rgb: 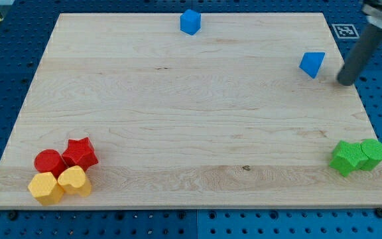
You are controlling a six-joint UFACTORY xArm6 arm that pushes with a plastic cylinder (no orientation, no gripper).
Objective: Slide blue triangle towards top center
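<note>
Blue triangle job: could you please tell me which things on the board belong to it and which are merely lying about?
In the job:
- blue triangle, near the view's right edge
- my tip, just to its right, apart from it

Lying about:
- blue cube
- red cylinder
- red star
- yellow hexagon
- yellow heart
- two green blocks

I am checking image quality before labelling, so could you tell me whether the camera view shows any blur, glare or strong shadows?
Camera view: even lighting, no glare on the board; blue triangle and the other blocks sharp with faint shadows; the rod slightly soft, my tip right of the triangle, apart.
</note>
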